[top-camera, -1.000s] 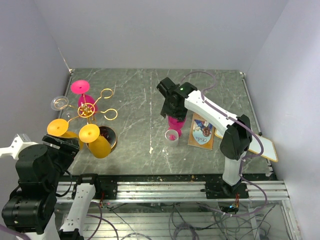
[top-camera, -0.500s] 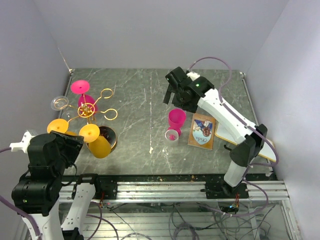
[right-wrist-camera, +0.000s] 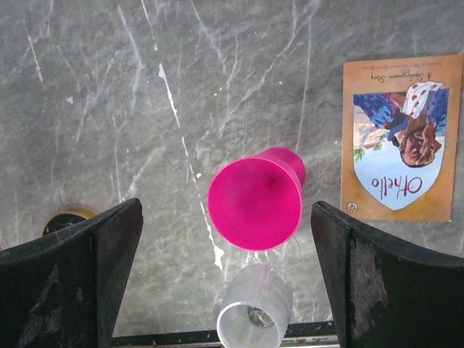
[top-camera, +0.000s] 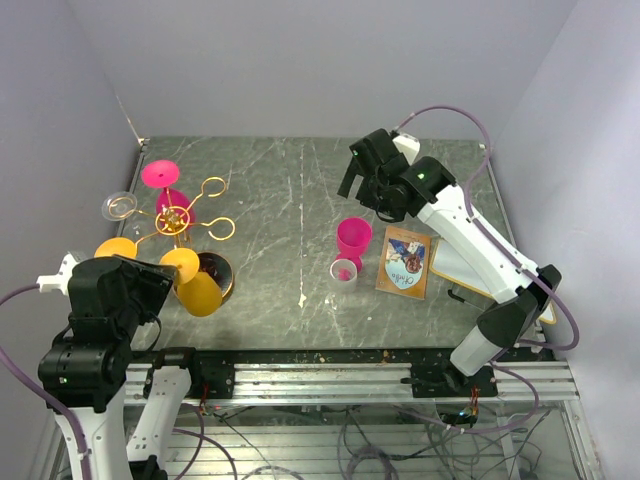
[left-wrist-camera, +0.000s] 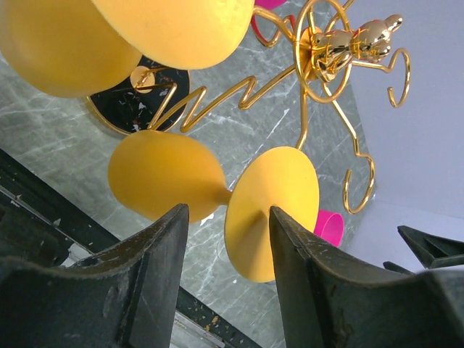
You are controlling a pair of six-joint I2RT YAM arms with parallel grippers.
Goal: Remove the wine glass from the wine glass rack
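The gold wine glass rack (top-camera: 176,218) stands at the table's left, and its hub (left-wrist-camera: 341,43) and shiny disc base (left-wrist-camera: 138,101) show in the left wrist view. Orange glasses (top-camera: 192,280), a pink one (top-camera: 160,174) and a clear one (top-camera: 118,207) hang on it. My left gripper (top-camera: 150,283) (left-wrist-camera: 226,254) is open, just above the nearest orange glass (left-wrist-camera: 217,192), whose stem lies just beyond the fingertips. My right gripper (top-camera: 368,195) (right-wrist-camera: 226,217) is open and empty, high above a pink glass (top-camera: 352,238) (right-wrist-camera: 255,203) that stands upright on the table.
A clear cup (top-camera: 343,272) (right-wrist-camera: 254,312) stands beside the pink glass. A picture card (top-camera: 405,262) (right-wrist-camera: 402,156) lies to its right. A board (top-camera: 520,290) lies at the right edge. Walls close in on the left, back and right.
My right gripper let go of the pink glass, rose and drew back to the right. My left arm moved down toward the nearest orange glass on the rack.
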